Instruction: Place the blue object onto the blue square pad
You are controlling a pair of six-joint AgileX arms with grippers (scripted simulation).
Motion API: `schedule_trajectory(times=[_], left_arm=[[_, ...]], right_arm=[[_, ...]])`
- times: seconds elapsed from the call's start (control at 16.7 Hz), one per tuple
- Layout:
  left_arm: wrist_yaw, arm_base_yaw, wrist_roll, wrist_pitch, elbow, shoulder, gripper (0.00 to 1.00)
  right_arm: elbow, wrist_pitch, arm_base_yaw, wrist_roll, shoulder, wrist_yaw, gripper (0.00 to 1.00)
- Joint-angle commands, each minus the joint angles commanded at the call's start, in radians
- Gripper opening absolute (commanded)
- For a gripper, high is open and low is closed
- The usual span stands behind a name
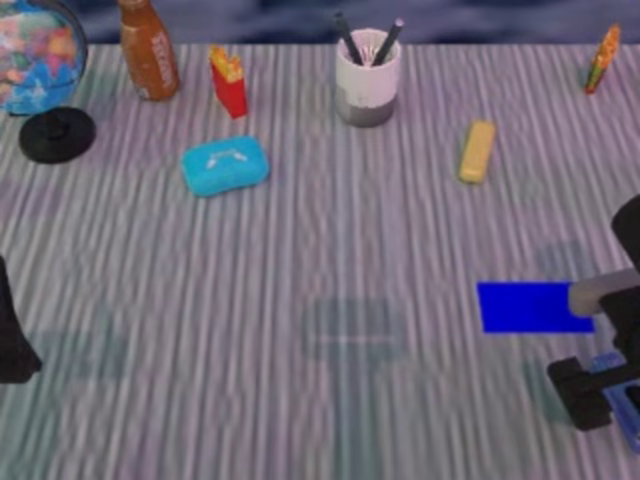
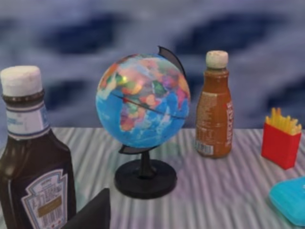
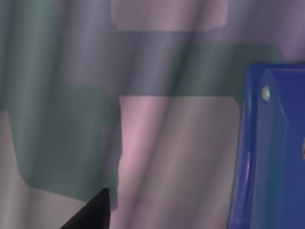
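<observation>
Two arms share the striped bench (image 1: 330, 400), and only the right one is near the task's things. In the top view the right gripper (image 1: 600, 385) sits at the near right corner, with the blue object (image 1: 625, 400) against it at the picture's edge, partly cut off. The jaws are not closed on it, merely beside it. The blue square pad (image 1: 530, 306) lies flat just to the far side of that gripper, its right end hidden under the arm; the object is not on it.

The right wrist view adds what the overhead camera cannot: a close look at the blue object (image 3: 271, 152), glossy, with a small pale rivet-like dot, over shadowed bench. One dark fingertip shows at the frame's edge.

The left gripper (image 1: 15, 345) is parked at the left edge of the bench; its jaws' opening cannot be judged. Its wrist view shows a dark sauce bottle (image 2: 33, 162) with a white cap, which the top view does not show at all. It also faces the globe (image 2: 143, 107), the brown bottle (image 2: 214, 109), the red fries carton (image 2: 281, 140) and a corner of the cyan block (image 2: 290, 200).

Both bottles carry labels, and the brown one's reads NESCAFE.

The top view alone shows the pen cup (image 1: 367, 78) and the yellow bar (image 1: 477, 152).
</observation>
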Motion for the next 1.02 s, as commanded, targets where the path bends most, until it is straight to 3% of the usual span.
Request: schedule_trajectory(times=[0.12, 0.9, 1.02], left_arm=[[0.0, 0.0, 0.0, 0.0, 0.0, 0.0, 1.0], [0.0, 0.0, 0.0, 0.0, 0.0, 0.0, 1.0], [0.0, 0.0, 0.0, 0.0, 0.0, 0.0, 1.0]], right_arm=[[0.0, 0.0, 0.0, 0.0, 0.0, 0.0, 1.0], [0.0, 0.0, 0.0, 0.0, 0.0, 0.0, 0.02], [0.0, 0.0, 0.0, 0.0, 0.0, 0.0, 0.0]])
